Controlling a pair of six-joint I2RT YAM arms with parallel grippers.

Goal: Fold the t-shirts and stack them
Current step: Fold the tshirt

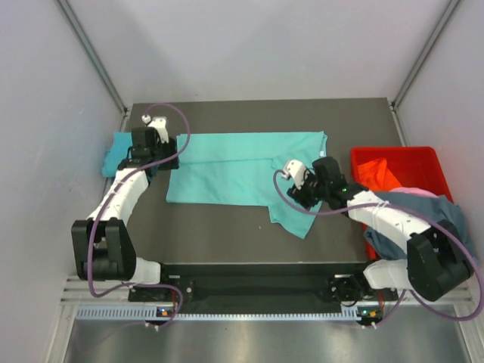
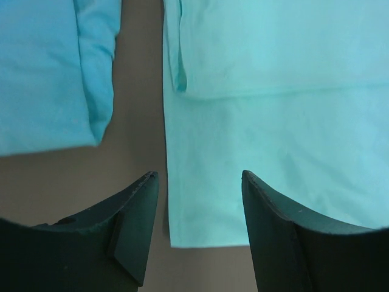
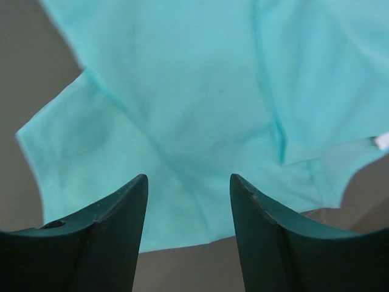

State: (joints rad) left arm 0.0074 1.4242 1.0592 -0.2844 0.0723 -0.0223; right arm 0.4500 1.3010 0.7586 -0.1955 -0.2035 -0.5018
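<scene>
Dark tabletop (image 1: 227, 234) carries the mint-teal t-shirt (image 1: 242, 170); left gripper (image 2: 199, 177) and right gripper (image 3: 188, 179) hover over it, jaws apart, empty.

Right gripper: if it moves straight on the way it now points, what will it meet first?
Probably the mint-teal t-shirt, spread directly ahead of the right gripper; nothing shows between, though depth is unclear.

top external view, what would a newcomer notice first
The mint-teal t-shirt lies spread across the middle of the table, with the open left gripper over its left edge and the open right gripper over its right part. A red crate at the right has a grey-blue shirt draped over its near end. A folded cyan shirt sits far left.
</scene>
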